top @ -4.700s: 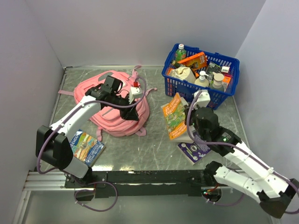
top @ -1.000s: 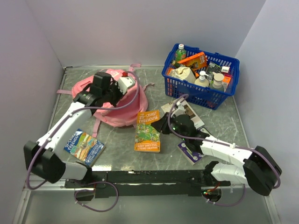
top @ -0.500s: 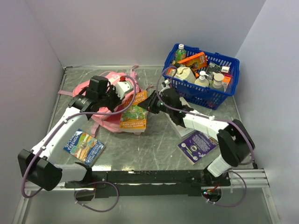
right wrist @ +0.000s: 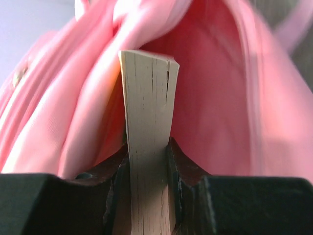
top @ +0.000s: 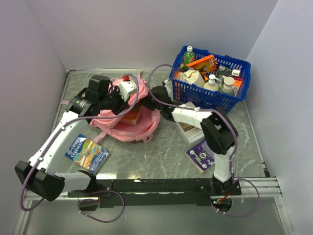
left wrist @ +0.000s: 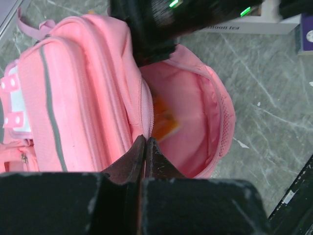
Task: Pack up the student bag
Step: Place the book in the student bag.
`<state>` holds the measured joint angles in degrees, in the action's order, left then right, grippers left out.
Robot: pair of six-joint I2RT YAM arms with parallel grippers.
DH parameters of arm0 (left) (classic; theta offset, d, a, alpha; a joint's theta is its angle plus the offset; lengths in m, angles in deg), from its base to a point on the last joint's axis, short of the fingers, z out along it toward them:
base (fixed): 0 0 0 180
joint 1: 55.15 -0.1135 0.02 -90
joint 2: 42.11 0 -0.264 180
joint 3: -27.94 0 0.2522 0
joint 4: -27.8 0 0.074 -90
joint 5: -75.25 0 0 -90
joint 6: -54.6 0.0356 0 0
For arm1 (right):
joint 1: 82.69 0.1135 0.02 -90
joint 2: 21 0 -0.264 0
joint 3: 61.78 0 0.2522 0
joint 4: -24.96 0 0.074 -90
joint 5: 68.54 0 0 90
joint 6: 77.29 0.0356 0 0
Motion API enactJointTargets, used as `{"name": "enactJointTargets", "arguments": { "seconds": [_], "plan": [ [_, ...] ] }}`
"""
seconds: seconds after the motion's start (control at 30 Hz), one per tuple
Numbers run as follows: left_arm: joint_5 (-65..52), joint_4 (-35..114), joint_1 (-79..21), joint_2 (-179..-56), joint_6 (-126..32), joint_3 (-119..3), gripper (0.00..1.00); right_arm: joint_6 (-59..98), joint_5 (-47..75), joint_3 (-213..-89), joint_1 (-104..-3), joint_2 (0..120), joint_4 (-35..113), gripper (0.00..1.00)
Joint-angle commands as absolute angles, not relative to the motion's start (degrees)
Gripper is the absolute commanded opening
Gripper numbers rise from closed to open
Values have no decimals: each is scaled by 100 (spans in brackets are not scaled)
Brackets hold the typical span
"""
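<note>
We see the right gripper (right wrist: 148, 152) pinching a book (right wrist: 148, 93) inside the student bag (left wrist: 73, 98), left gripper (left wrist: 145, 142) pressed shut, apparently on its rim.

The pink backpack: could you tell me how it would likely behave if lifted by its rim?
Probably floppy: the pink backpack is soft, creased fabric, and the left gripper seems to pinch its rim to hold the mouth open. Lifted there, it would likely sag and fold. The book held in its mouth could drag one side down.
</note>
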<state>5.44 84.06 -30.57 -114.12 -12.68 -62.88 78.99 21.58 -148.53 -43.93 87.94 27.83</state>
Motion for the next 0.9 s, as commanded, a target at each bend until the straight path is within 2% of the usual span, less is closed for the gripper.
{"name": "enactJointTargets", "arguments": {
  "seconds": [0.0,0.07,0.13,0.17,0.23,0.27,0.3,0.47,0.63,0.77,0.87],
  "plan": [
    [1144,8164,-3010,-11102,-1475,-6642,1,8197,3569,-16102,-3981,9543,1193,2],
    [1118,8155,-3019,-11102,-1484,-6598,1,8083,3422,-16525,-3901,10043,1226,20],
    [1048,8076,-3019,-11076,-1414,-6467,1,7839,2905,-16747,-3866,10160,1236,32],
    [900,8015,-3027,-11076,-1387,-6292,1,7593,2728,-16643,-3831,10030,1087,50],
    [889,7769,-3176,-11128,-1361,-6124,1,6855,2508,-16047,-3822,9697,1121,69],
    [933,7699,-3273,-11163,-1378,-5984,1,6609,2532,-15748,-3822,9260,1147,93],
    [1020,7506,-3491,-11216,-1457,-5939,1,6276,2550,-15136,-3822,9029,1165,100],
    [1118,7075,-4134,-11839,-1624,-6000,1,5544,2542,-13227,-3822,7414,1157,100],
    [1197,6924,-4487,-12393,-1642,-6299,1,4516,2533,-12318,-3314,6007,1384,100],
    [1144,6828,-4487,-12543,-1730,-6422,1,3945,1927,-12081,-2760,5757,1394,100],
    [1153,6863,-4495,-12526,-1756,-6431,1,3610,1331,-12219,-2443,6116,1437,100]
  ]
}}
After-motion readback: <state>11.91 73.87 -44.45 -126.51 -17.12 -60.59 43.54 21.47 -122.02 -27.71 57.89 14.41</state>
